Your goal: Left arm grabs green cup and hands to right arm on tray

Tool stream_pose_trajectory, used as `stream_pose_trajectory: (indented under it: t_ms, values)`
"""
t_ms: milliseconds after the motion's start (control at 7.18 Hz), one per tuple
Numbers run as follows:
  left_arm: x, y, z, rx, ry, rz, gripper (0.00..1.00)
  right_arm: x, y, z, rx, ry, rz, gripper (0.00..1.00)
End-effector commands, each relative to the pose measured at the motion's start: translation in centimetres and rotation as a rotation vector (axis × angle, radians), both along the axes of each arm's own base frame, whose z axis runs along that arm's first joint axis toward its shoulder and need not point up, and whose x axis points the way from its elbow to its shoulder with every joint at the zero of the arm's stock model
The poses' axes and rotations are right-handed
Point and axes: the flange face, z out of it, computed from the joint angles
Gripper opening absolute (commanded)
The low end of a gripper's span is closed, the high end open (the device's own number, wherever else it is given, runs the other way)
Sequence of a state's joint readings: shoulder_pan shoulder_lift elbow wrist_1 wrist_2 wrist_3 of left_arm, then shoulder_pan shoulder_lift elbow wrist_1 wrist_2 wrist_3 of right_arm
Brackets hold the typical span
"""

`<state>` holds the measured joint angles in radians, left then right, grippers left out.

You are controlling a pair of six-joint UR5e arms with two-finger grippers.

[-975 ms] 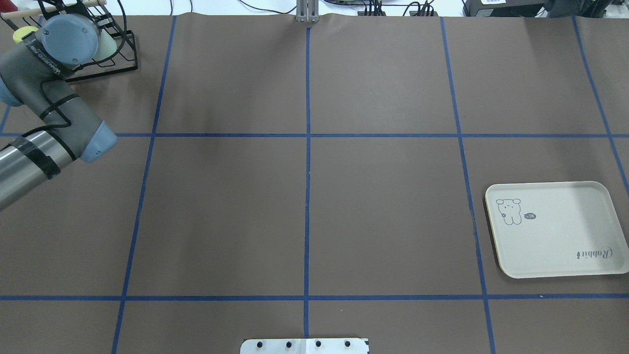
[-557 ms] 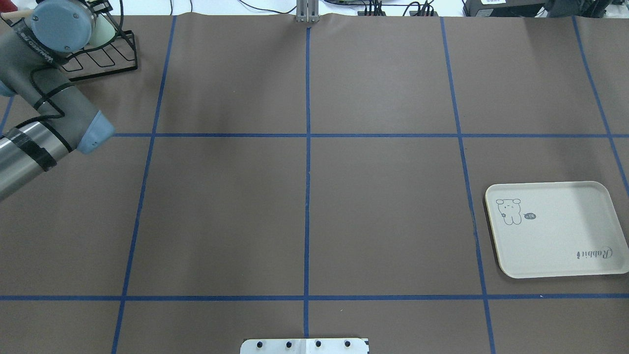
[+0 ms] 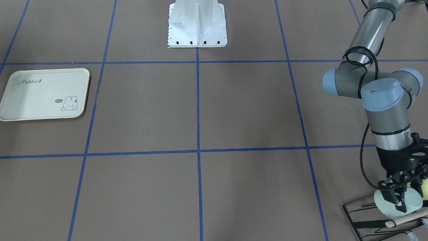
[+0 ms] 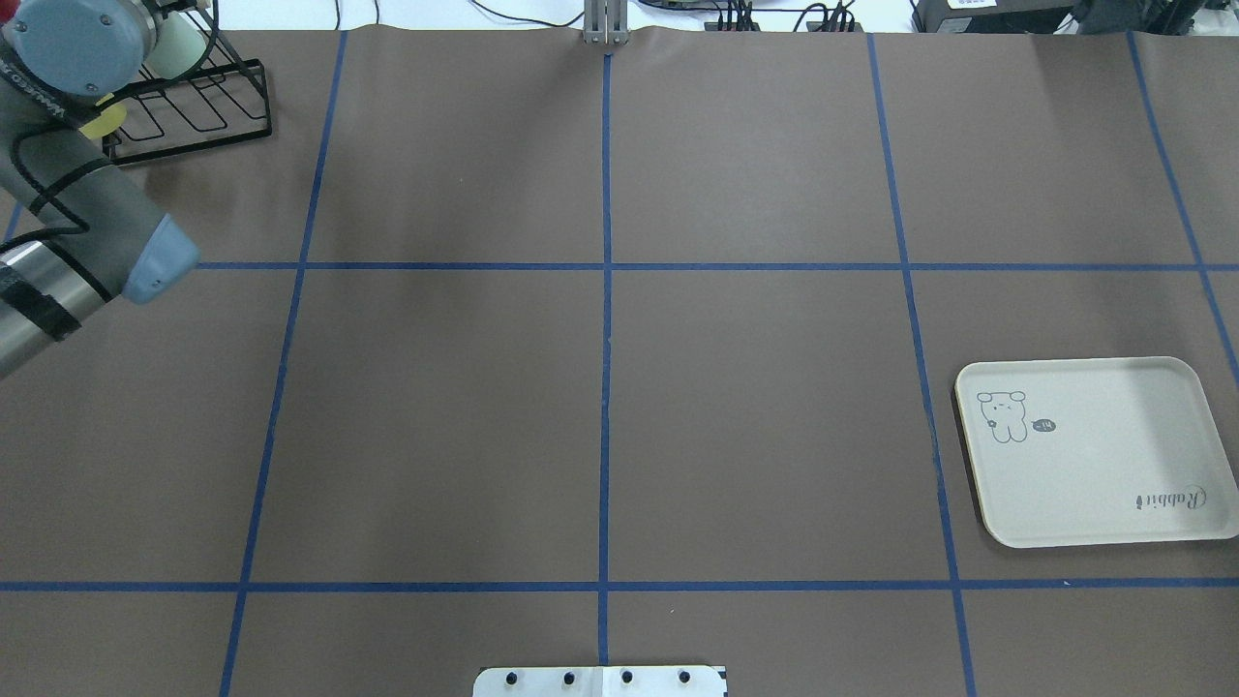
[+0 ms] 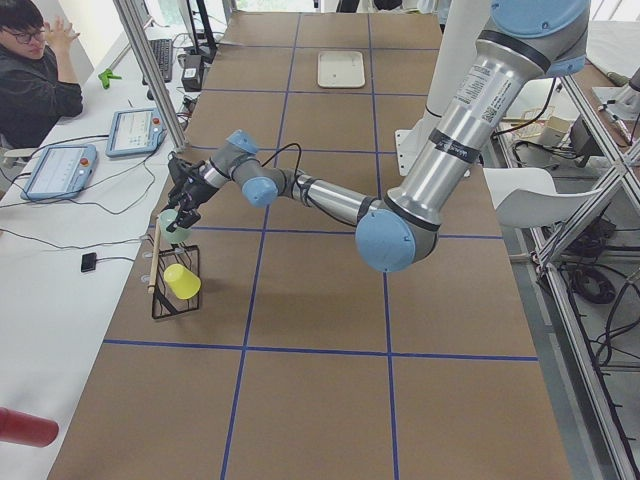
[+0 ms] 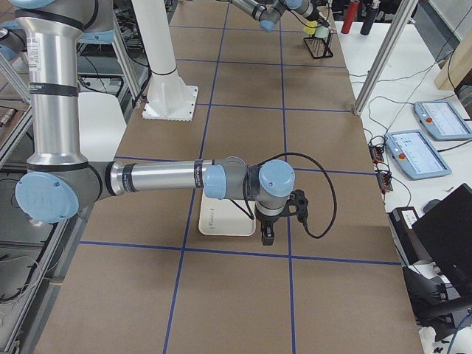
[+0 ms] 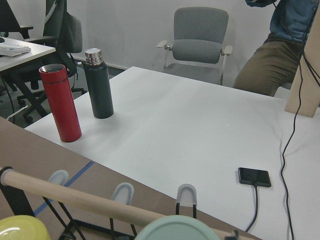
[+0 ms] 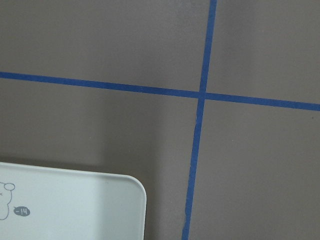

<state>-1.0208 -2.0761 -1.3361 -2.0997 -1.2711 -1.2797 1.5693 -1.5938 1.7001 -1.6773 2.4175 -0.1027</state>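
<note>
The green cup [image 3: 409, 203] is held up over a black wire rack [image 3: 364, 219] at the table's far left corner. It also shows in the overhead view [image 4: 176, 48] and at the bottom edge of the left wrist view [image 7: 175, 229]. My left gripper [image 3: 396, 202] holds it between its fingers, one finger in front of the cup's round face. My right gripper [image 6: 265, 237] hangs low over the near end of the cream tray [image 6: 221, 221], with nothing seen in it; I cannot tell whether it is open or shut. The tray [image 4: 1094, 450] is bare.
A yellow cup [image 3: 425, 189] lies in the rack. A wooden dowel [image 7: 75, 197] runs along the rack's top. Two bottles [image 7: 61, 102] stand on the white desk beyond. The robot's base [image 3: 197, 23] is at the mid edge.
My left arm has risen over the rack. The tray has not moved.
</note>
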Motion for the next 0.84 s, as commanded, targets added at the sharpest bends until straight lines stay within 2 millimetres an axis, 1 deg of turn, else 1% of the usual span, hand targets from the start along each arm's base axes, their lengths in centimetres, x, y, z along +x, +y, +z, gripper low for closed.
stream_pose_trajectory:
  t_ms: [0,139,278,418,557,696]
  values:
    - [-4.4,1.9,-1.9,0.049,-0.024,0.005,0.17,0.0,-0.1,-0.4,0.008,0.001,0.001,1.0]
    - [-6.9,2.1,-2.9,0.073,-0.051,0.006,0.17,0.0,-0.2,-1.5,0.03,0.001,0.001,1.0]
    - [-8.7,2.0,-3.8,0.091,-0.059,-0.004,0.17,0.0,-0.6,-2.1,0.043,0.006,0.001,1.0]
    - [-9.3,2.2,-5.1,0.104,-0.047,-0.009,0.17,0.0,-0.8,-2.1,0.044,0.001,0.001,1.0]
    - [-9.5,2.8,-7.4,0.126,-0.024,-0.012,0.17,0.0,-1.2,-2.8,0.057,0.001,0.001,1.0]
    - [-9.0,3.2,-8.3,0.121,0.051,0.021,0.17,0.0,-2.4,-4.0,0.098,0.0,0.005,1.0]
